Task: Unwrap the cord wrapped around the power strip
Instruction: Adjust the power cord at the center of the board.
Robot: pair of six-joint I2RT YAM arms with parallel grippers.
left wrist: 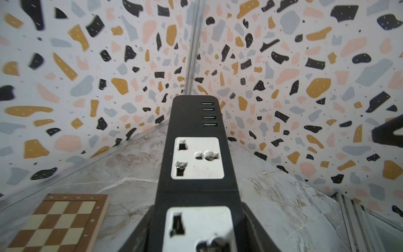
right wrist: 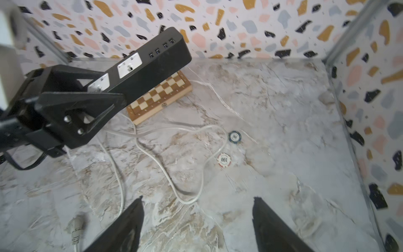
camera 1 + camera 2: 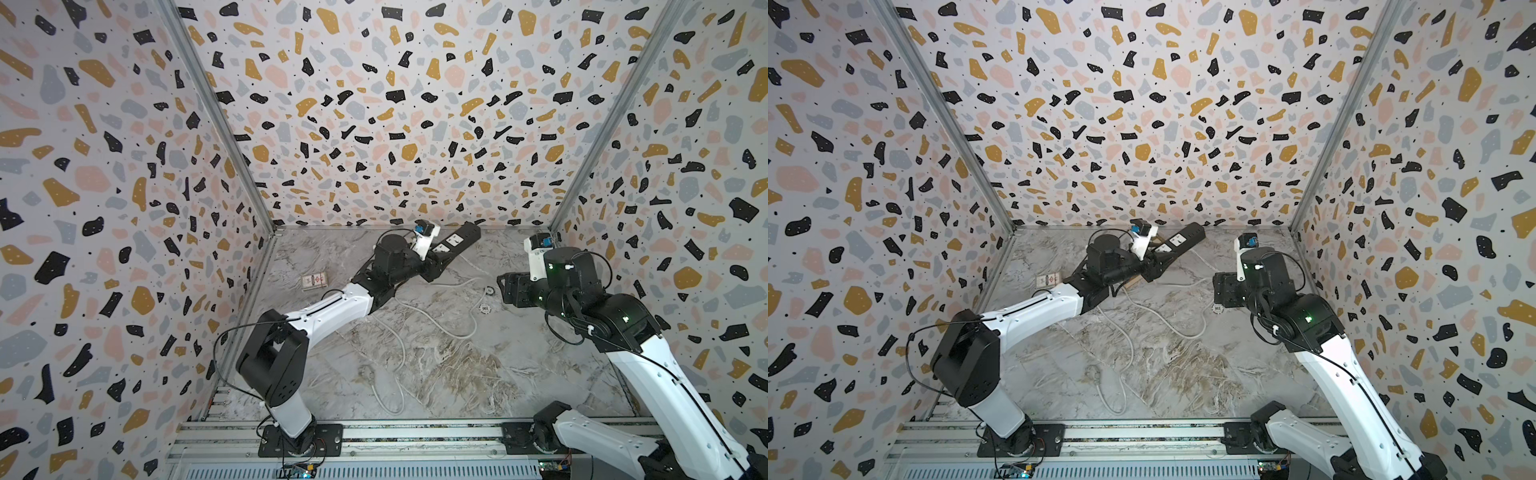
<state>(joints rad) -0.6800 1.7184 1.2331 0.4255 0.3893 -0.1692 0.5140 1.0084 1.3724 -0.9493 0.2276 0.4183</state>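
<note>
a: where's the power strip (image 2: 152, 59)?
b: 12 o'clock, raised, pinched in my left gripper (image 2: 104, 87). its joint with the cord (image 2: 165, 174) is hidden; cord trails loose toward 6. right gripper (image 2: 197, 198) spread wide.

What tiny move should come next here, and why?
Probably the left tool lowers the power strip onto the table and lets go. The cord already lies there in loose loops, with none seen around the strip, and the right tool hangs open, empty.
</note>
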